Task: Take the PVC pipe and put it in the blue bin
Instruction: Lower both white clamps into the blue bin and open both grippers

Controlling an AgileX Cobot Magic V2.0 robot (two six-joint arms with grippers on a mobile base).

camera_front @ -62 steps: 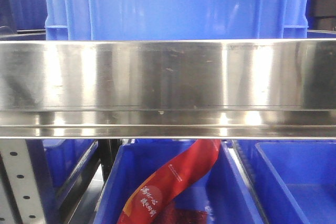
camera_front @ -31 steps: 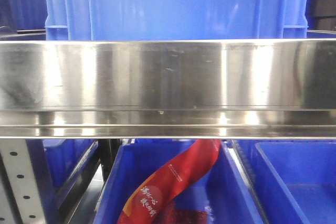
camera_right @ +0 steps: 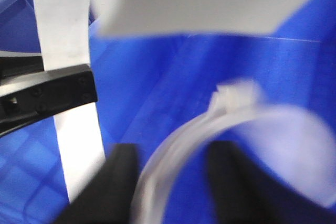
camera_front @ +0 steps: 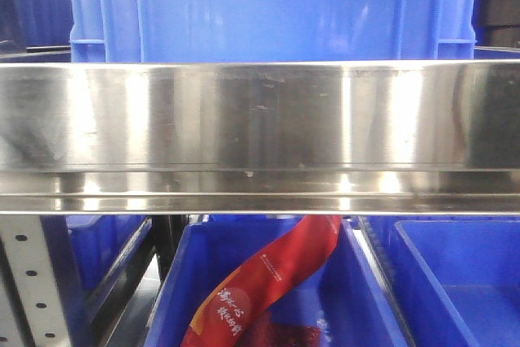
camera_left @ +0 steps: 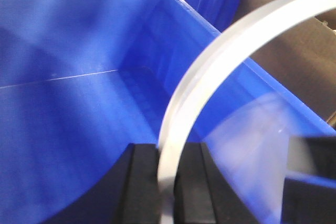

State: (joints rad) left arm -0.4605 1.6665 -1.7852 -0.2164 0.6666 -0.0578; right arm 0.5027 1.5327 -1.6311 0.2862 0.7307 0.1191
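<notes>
PVC pipe, aloft over the open blue bin. Swept as a pale arc from low centre up to the right, crossing above the bin's right wall and in front of a cardboard box just beyond that rim. Stood well apart from the far and left walls, over broad blue floor, with the tightest room at the right rim. Ended at its lower end between the left fingers, closed tight on either side of it. In the blurred right wrist view, looped over blue bin floor and ran up between the right fingers, spread wider than the pipe. Passed close by one finger there, contact impossible to tell. Carried a small pale fitting at the top of that loop. From the front, showed a steel shelf rail across the frame, a blue crate above it and a red packet in a crate below.
</notes>
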